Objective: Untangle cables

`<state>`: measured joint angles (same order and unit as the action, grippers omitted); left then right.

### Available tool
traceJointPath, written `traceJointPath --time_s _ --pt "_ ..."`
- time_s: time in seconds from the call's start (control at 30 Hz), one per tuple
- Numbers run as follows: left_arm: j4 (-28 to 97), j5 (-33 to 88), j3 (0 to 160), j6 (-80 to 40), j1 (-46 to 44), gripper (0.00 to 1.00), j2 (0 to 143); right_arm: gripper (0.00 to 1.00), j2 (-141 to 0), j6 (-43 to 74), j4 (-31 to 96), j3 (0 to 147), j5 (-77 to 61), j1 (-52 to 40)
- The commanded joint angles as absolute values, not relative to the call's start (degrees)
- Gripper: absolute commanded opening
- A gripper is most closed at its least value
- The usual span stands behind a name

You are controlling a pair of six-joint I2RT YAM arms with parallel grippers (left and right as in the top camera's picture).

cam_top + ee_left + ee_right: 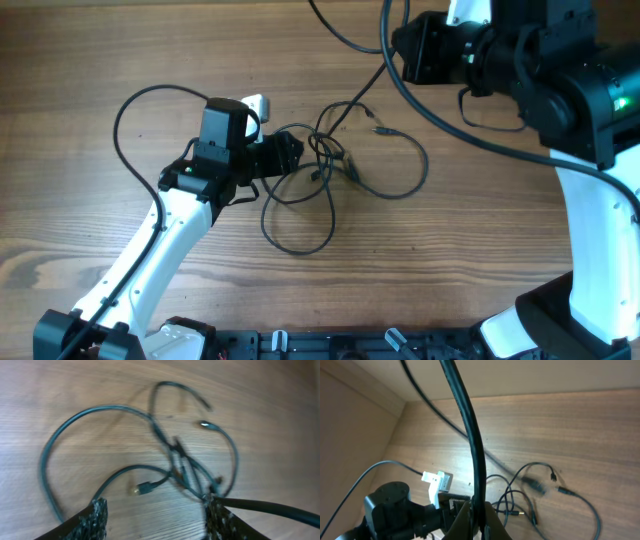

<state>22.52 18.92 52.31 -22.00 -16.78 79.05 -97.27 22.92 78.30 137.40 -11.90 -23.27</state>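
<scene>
Cables [335, 165] are lying mid-table [480, 260] as a loose knot with slack loops spilling to the near side and to the right. I'm reading them as thin, light and floppy: no stiffness, they'll be dragging the whole bunch along if I'm pulling on a crossing. Skin looks smooth, so a pinch will probably be slipping unless it's square on. I'm favouring a grab on a free run just behind a plug [142, 489], clear of the knot, not on the connector itself.

Left gripper [157, 520] is hanging just left of the knot, fingers [97, 517] standing well apart with nothing between them. One strand is running past the tip of the right-hand pad; can't tell if it's touching.

Right gripper [476, 522] is sitting high at the far right, fingers fully closed and pinching a black cord [470, 435] that's rising out between them. I'm guessing it's a strand drawn off the bunch.
</scene>
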Motion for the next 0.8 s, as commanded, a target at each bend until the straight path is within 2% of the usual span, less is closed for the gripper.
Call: traceJointPath --time_s 0.0,0.1,0.27,0.5,0.57,0.6,0.67,0.7,0.73,0.77 --pt "19.1 30.1 52.2 -13.2 -17.0 0.74 75.2 0.04 -98.3 23.9 79.7 138.3 -16.7 -21.5" --pt "17.3 34.6 52.2 -12.1 -17.0 0.76 71.6 0.04 -98.7 23.5 80.8 138.3 -16.8 -21.3" --pt "18.4 35.1 52.1 -7.7 -17.1 0.77 71.7 0.04 -98.8 22.9 80.9 138.3 -18.2 -21.3" --pt "14.8 35.8 52.1 -6.0 -18.6 0.72 80.4 0.04 -98.8 22.7 81.7 138.3 -18.2 -21.3" --pt "11.1 36.6 52.1 -6.4 -19.8 0.68 82.7 0.04 -98.8 22.6 82.0 138.3 -18.1 -21.3" --pt "9.8 36.6 52.1 -6.4 -20.1 0.61 83.1 0.04 -98.8 22.5 82.1 138.3 -18.1 -21.3" --pt "7.9 36.6 52.1 -6.5 -20.1 0.43 83.2 0.04 -98.8 22.5 82.2 138.3 -18.1 -21.3" --pt "5.8 36.6 52.1 -8.3 -19.7 0.15 83.2 0.04 -98.8 22.5 82.3 138.3 -18.0 -21.3" --pt "5.0 36.6 52.1 -9.5 -19.5 0.04 83.2 0.04 -98.8 22.5 82.3 138.3 -17.6 -21.3" --pt "3.7 36.6 52.1 -11.7 -19.1 0.04 83.1 0.04 -98.8 22.5 82.5 138.3 -17.0 -21.3"
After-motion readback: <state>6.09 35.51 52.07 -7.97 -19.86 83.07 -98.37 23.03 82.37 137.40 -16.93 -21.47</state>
